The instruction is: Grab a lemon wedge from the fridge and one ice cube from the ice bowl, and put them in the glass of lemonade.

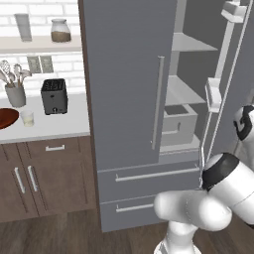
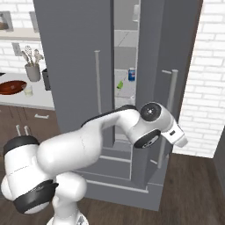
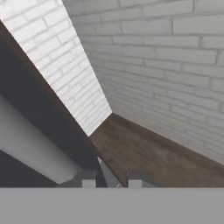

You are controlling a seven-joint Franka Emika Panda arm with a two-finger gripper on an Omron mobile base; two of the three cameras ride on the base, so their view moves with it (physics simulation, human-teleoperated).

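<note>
The fridge (image 1: 124,74) (image 2: 70,66) stands with its right door swung open. Through the gap in the right base view, the lemon wedge (image 2: 120,84) lies on a shelf as a tiny yellow-green piece. My gripper (image 2: 180,139) (image 3: 111,183) is low at the open door's bar handle (image 2: 172,101), facing the brick wall and floor. Its fingertips (image 3: 89,183) stand a little apart, and I see nothing held between them. The ice bowl (image 1: 5,119) (image 2: 12,86) and the glass of lemonade (image 1: 27,118) (image 2: 28,91) sit on the counter to the left. The ice cube is hidden from view.
A black toaster (image 1: 53,95) and a grey utensil cup (image 1: 15,94) stand on the counter. A blue can (image 2: 131,74) sits on the fridge shelf near the wedge. A white brick wall (image 2: 206,66) closes in on the right of the open door.
</note>
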